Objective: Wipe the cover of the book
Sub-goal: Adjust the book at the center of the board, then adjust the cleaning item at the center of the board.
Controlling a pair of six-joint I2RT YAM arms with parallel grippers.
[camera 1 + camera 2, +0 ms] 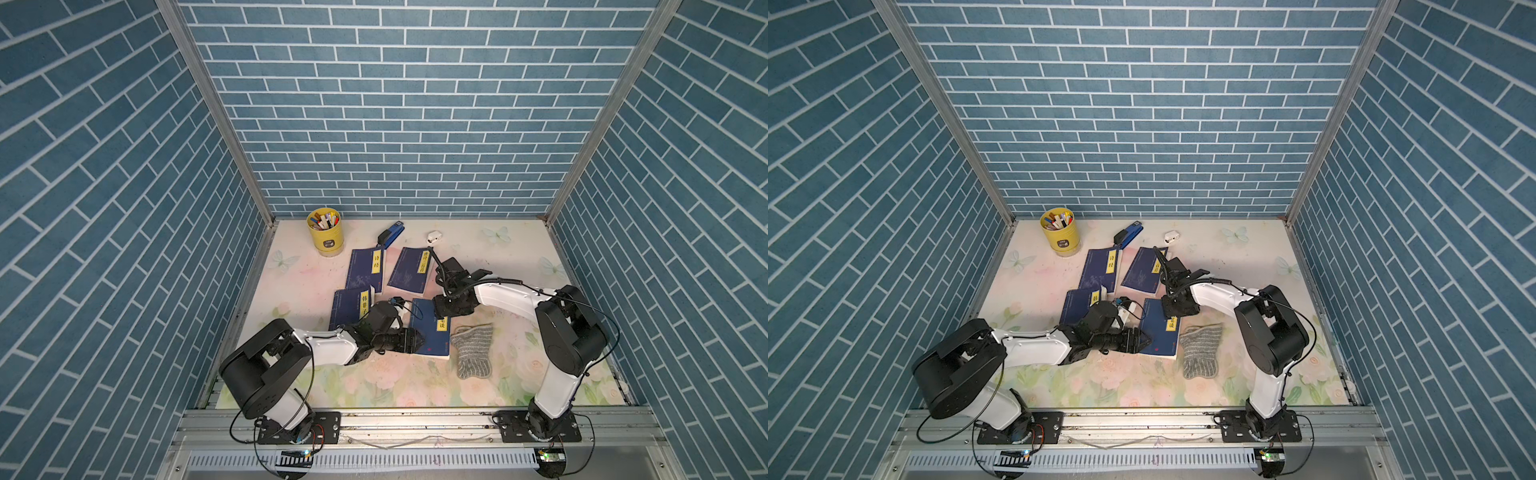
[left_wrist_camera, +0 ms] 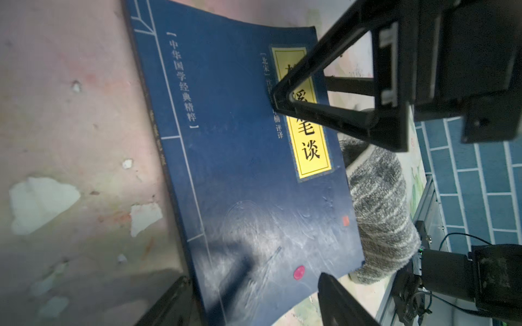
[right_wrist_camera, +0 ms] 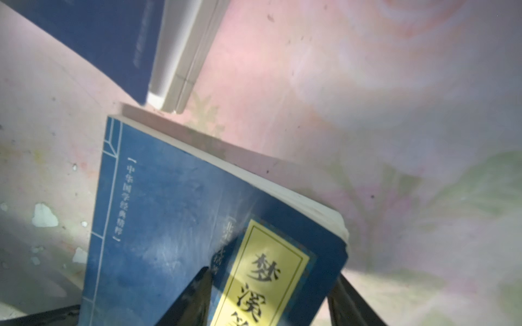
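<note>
Lying flat toward the front edge of the floral worktop (image 1: pixel 519 257), the blue book (image 1: pixel 434 343) with its yellow title strip sits between both arms. Just beside its right edge we see a grey striped cloth (image 1: pixel 471 351), untouched. The left pincer (image 1: pixel 417 340) stands wide over the book's left side. The right pincer (image 1: pixel 444 316), also spread and empty, sets one fingertip on the cover beside the title strip.

I see the book (image 2: pixel 254 183) cover glossy yet scuffed, the cloth (image 2: pixel 378 203) coarse-knit, my left tool (image 2: pixel 252 278) matt black plastic.
</note>
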